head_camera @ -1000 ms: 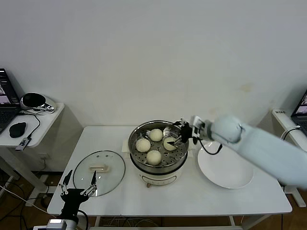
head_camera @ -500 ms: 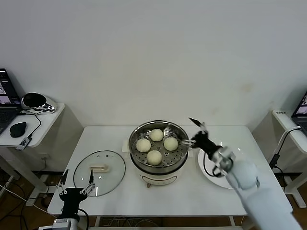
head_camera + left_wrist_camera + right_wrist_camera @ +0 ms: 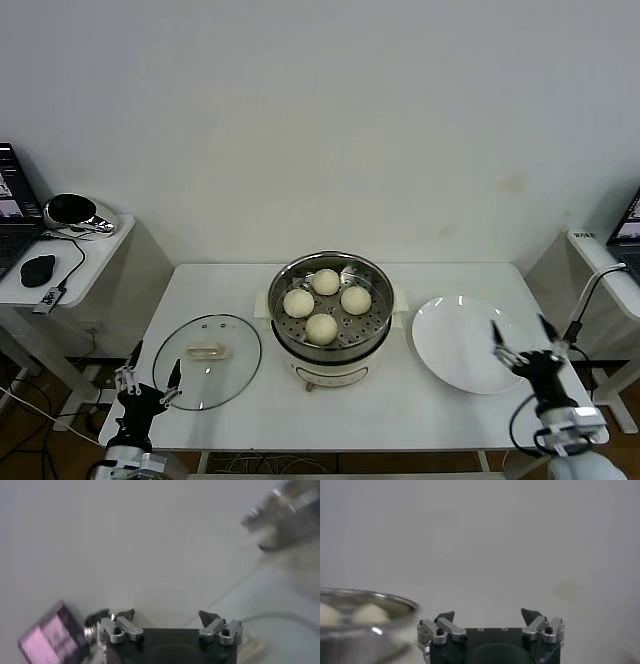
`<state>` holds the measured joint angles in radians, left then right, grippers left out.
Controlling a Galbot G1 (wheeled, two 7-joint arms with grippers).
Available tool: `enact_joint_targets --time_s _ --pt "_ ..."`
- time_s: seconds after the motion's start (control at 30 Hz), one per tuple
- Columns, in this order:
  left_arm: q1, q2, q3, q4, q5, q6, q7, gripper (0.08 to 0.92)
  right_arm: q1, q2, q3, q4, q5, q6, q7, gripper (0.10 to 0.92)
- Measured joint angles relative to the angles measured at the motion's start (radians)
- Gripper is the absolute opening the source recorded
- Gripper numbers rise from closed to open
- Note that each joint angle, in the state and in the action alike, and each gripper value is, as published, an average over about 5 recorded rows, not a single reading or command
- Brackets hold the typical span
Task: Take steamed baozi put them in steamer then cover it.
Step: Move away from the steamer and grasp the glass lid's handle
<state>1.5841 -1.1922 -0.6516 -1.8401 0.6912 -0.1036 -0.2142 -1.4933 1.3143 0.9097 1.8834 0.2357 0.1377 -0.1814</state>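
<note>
The right claw [image 3: 523, 338] has pulled back from the steamer [image 3: 330, 305], spread and empty, leaving four baozi [image 3: 321, 327] inside; the cover [image 3: 207, 347] comes next.

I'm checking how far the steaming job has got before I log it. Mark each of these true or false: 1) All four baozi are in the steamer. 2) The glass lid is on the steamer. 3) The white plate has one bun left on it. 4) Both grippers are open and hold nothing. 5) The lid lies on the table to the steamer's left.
1) True: four baozi sit in the steamer.
2) False: the glass lid lies on the table.
3) False: the white plate holds nothing.
4) True: left gripper and right gripper are open, holding nothing.
5) True.
</note>
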Motion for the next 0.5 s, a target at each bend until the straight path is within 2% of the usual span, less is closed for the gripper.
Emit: enact_joint_targets --time_s 0.23,0.5 --pt "-0.094 0.053 0.038 0.13 0.24 -0.024 0.009 0.823 -0.057 0.063 0.075 0.024 -0.011 0.016 0.035 0.823" --pt "-0.203 0.084 0.083 0.253 0.395 -0.047 0.015 0.823 -0.086 0.106 0.113 0.03 -0.023 0.026 0.052 0.823"
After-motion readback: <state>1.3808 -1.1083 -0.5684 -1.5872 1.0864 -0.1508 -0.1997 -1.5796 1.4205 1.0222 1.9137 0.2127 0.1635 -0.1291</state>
